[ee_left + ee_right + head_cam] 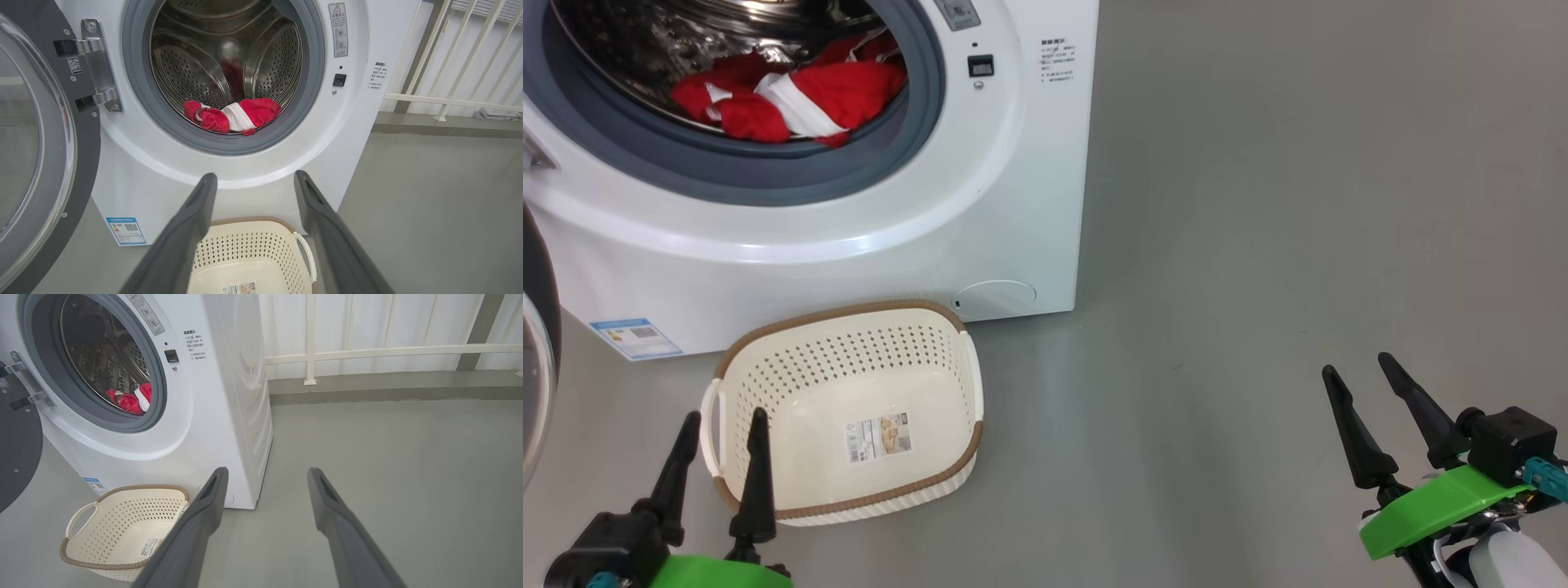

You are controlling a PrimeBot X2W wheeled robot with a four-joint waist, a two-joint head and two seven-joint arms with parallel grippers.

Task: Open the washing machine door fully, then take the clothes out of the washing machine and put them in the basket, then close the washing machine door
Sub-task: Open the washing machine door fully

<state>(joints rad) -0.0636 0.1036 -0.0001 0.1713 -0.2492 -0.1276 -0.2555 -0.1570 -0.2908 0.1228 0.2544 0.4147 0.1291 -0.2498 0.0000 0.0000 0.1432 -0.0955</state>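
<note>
Clothes point(235, 116) in drum point(184, 69), well beyond spread left fingers point(192, 228); basket point(245, 249) beneath.

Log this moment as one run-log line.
washing machine door: open | clothes: in drum | basket: empty, on floor before washing machine | left gripper: open, empty | right gripper: open, empty

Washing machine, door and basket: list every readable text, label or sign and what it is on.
No words are readable.
Grey sticker on the washing machine: warning triangle; print too small.
Printed notice beside it: too small.
Blue sticker low on the front: QR code; text too small.
Small sticker on the door: QR code.
Label in the basket: barcode; print blurred.
</note>
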